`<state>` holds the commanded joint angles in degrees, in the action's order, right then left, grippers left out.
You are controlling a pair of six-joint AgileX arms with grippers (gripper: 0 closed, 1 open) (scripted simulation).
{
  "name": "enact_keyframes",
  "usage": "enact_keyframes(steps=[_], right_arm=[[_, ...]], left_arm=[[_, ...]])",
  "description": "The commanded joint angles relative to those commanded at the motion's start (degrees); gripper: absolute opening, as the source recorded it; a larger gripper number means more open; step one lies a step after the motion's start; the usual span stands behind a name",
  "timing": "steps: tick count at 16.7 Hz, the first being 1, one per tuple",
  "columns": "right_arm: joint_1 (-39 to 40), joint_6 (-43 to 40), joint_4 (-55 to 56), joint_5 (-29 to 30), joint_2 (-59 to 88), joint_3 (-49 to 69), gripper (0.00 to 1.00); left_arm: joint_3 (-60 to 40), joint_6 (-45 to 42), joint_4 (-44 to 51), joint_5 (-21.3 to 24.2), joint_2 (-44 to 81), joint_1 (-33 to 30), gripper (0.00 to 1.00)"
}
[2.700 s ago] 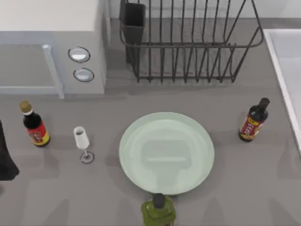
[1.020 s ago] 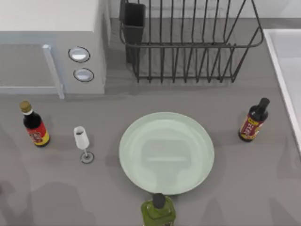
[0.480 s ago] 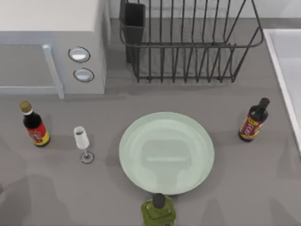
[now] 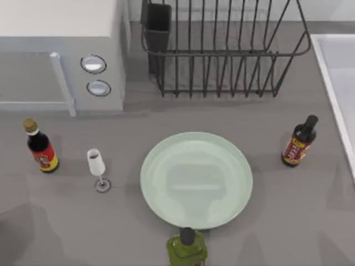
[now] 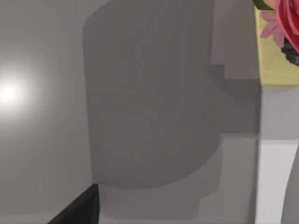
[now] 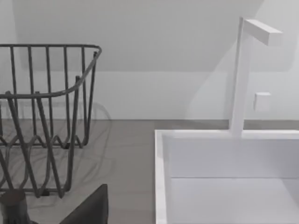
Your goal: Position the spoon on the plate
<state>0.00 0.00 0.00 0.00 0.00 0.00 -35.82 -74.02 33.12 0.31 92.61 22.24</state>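
Grey counter (image 4: pixel 288 221) carries a white microwave (image 4: pixel 61 52) at the top view's far left and a dark wire dish rack (image 4: pixel 222 50) behind centre, with a white sink (image 6: pixel 233 172) at the right edge. Mint-green plate (image 4: pixel 196 180) sits bare at centre — a green bottle (image 4: pixel 187 248) touching its near rim, dark sauce bottles (image 4: pixel 40 147) well apart on either side, a small white wine glass (image 4: pixel 97 168) left of it. Neither tool's grip can be told.

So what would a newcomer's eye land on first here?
Probably the big pale green plate lying bare in the middle of the table. Next, the dark wire dish rack standing behind it, then the bottles ringing the plate: a dark one at right, a red-labelled one at left, a green one in front.
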Motion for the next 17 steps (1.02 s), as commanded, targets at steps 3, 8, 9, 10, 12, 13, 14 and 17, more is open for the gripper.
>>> enact_keyframes(steps=[3,8,9,10,12,13,14,17], right_arm=[[0.0,0.0,0.0,0.0,0.0,0.0,1.0],[0.0,0.0,0.0,0.0,0.0,0.0,1.0],[0.0,0.0,0.0,0.0,0.0,0.0,1.0],[0.0,0.0,0.0,0.0,0.0,0.0,1.0],[0.0,0.0,0.0,0.0,0.0,0.0,1.0],[0.0,0.0,0.0,0.0,0.0,0.0,1.0],[0.0,0.0,0.0,0.0,0.0,0.0,1.0],[0.0,0.0,0.0,0.0,0.0,0.0,1.0]], left_arm=[[0.0,0.0,0.0,0.0,0.0,0.0,0.92],[0.0,0.0,0.0,0.0,0.0,0.0,0.55],[0.0,0.0,0.0,0.0,0.0,0.0,0.47],[0.0,0.0,0.0,0.0,0.0,0.0,0.4],[0.0,0.0,0.0,0.0,0.0,0.0,0.25],[0.0,0.0,0.0,0.0,0.0,0.0,0.17],[0.0,0.0,0.0,0.0,0.0,0.0,0.1],[0.0,0.0,0.0,0.0,0.0,0.0,0.0]])
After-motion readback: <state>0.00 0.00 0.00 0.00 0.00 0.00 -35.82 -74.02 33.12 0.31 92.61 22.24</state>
